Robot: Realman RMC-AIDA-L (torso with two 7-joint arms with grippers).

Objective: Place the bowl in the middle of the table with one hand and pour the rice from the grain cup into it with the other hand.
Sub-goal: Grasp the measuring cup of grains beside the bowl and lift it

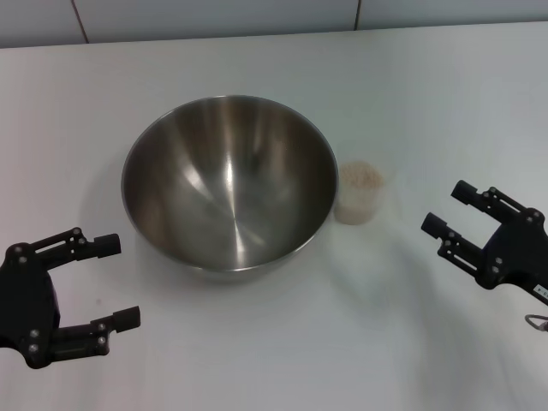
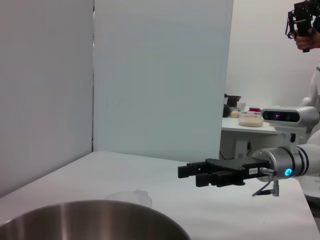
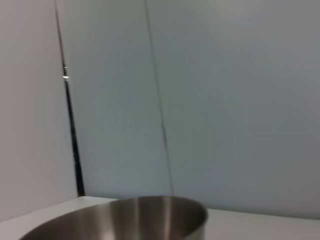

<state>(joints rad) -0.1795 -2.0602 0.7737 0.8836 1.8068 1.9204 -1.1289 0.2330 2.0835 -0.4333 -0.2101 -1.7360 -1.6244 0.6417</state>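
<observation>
A large steel bowl (image 1: 229, 184) stands empty on the white table (image 1: 282, 342), a little left of centre. Its rim also shows in the left wrist view (image 2: 95, 220) and the right wrist view (image 3: 135, 220). Touching or nearly touching the bowl's right side is the small clear grain cup (image 1: 359, 192), filled with pale rice (image 1: 361, 176); the cup's rim peeks over the bowl (image 2: 131, 197). My left gripper (image 1: 114, 282) hovers open at the front left, apart from the bowl. On the right, my right gripper (image 1: 449, 211) is open, a short way right of the cup and holding nothing; it shows too in the left wrist view (image 2: 192, 174).
A grey panel wall (image 1: 214, 17) runs along the table's far edge. In the left wrist view a second table (image 2: 250, 125) with small items stands in the background, beyond the right arm.
</observation>
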